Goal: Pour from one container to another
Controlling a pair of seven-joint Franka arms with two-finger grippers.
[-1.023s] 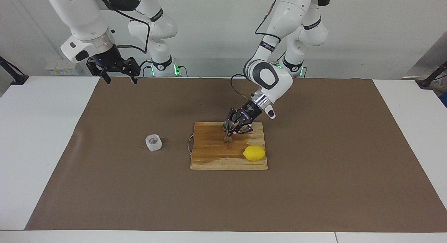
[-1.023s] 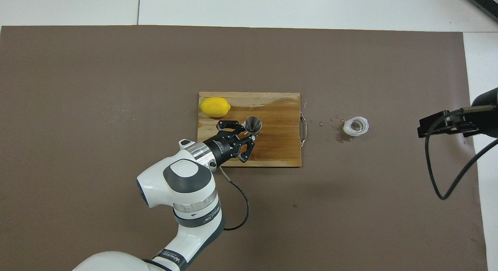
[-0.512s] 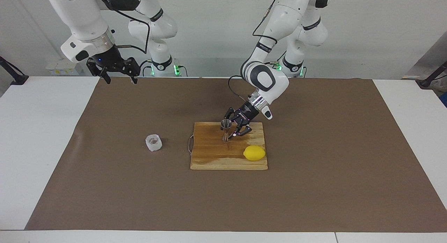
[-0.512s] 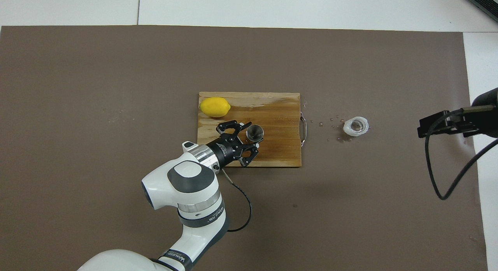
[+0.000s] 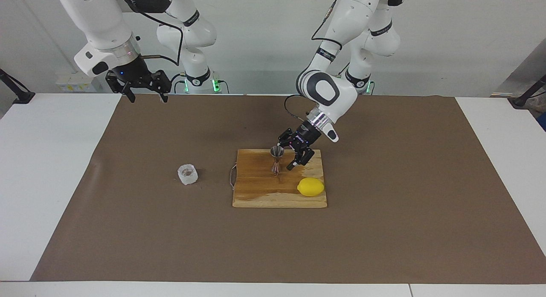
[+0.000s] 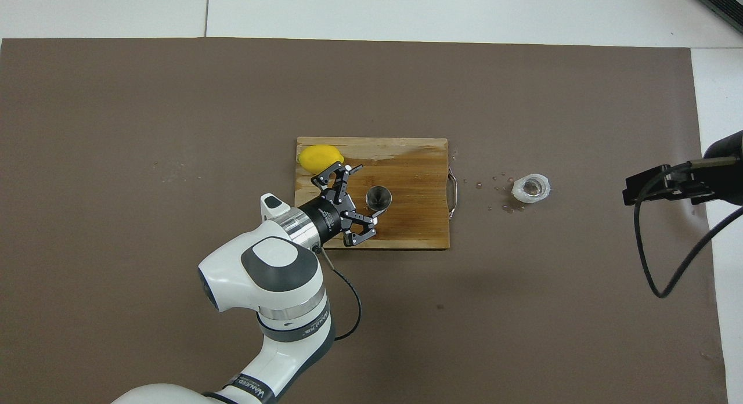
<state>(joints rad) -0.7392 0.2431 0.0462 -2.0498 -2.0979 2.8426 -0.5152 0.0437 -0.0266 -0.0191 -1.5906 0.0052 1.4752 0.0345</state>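
Jigger [image 5: 277, 159] upright on cutting board [image 5: 260, 194]; L gripper [image 5: 290, 154] beside it, released. R gripper [image 5: 144, 91] waits, spread, w/ cup [image 5: 188, 174] apart on bench.

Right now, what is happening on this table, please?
The left gripper is open beside the metal jigger, which stands upright on the wooden board, not held. A lemon lies on the same board. The whitish cup sits on the mat toward the right arm's end. The right gripper waits open, raised over the mat's edge.
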